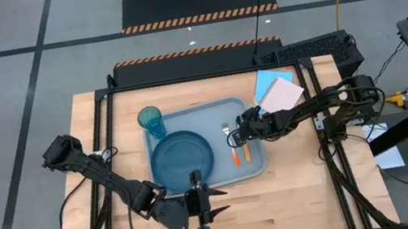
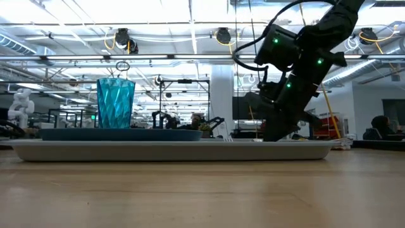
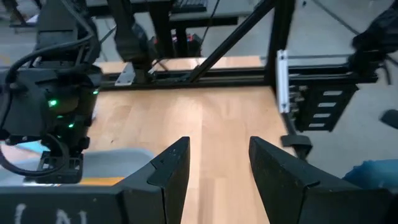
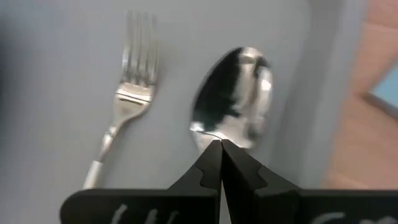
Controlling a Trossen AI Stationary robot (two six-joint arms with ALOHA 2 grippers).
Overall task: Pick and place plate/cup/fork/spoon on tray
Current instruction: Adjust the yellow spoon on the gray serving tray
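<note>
Right gripper [image 4: 220, 163] sits clenched, fingers pressed together over the spoon [image 4: 233, 96], beside the fork [image 4: 127, 93] on the tray [image 1: 254, 168] at frame centre; plate [image 1: 182, 157] and cup [image 1: 151, 123] aboard; left gripper [image 3: 217, 177] partly open, lower centre.

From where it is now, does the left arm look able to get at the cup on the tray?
Probably yes. The left gripper, fingers open, sits beyond the tray's near edge, and only the low plate lies between it and the cup. The right gripper is over the spoon, to one side.
</note>
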